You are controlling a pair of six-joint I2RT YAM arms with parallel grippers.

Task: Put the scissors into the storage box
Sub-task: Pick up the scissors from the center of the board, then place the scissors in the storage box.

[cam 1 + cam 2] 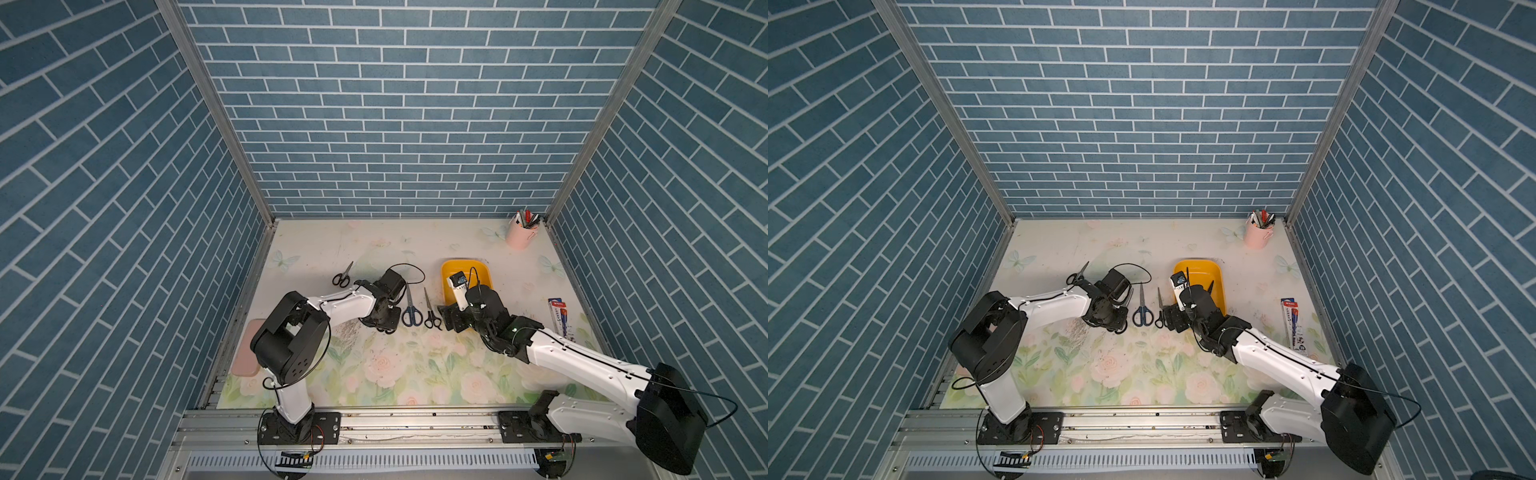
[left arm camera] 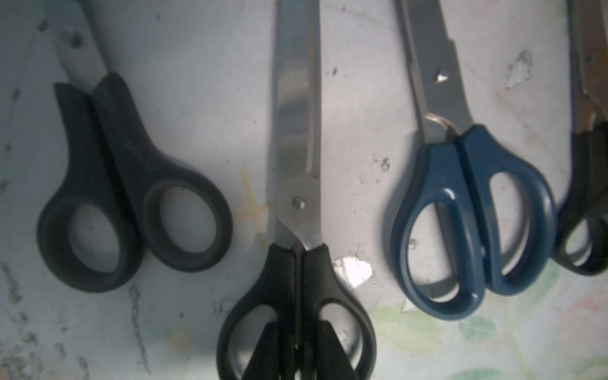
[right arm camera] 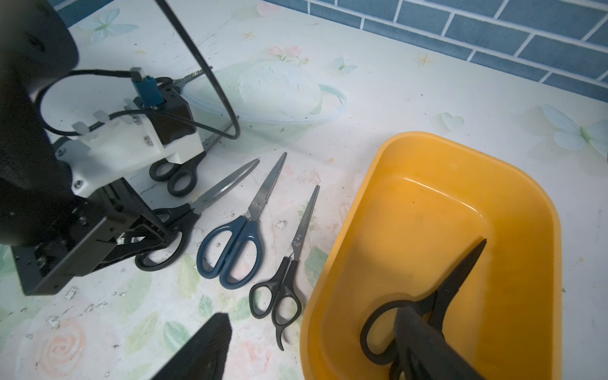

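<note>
My left end effector point(image 3: 164, 237) is clamped shut on the handle of the large black-handled scissors point(image 3: 215, 194) with long silver blades, which lie on the pale floral worktop point(image 3: 378, 82). Beside them, toward the box, lie the blue-handled scissors point(image 3: 237, 243) and then the slim black-handled scissors point(image 3: 289, 273). On their other side are the small black-handled scissors point(image 3: 177, 176), partly hidden under my left wrist. A further small black-handled pair point(image 1: 343, 275) lies apart, farther back. My right end effector point(image 3: 312, 325) stands wide open and grips nothing. One finger is over the shallow yellow-orange plastic storage box point(image 3: 427, 204) and the other is outside its wall, above the worktop. The all-black scissors point(image 3: 457, 283) lie inside the box, partly under that finger.
</note>
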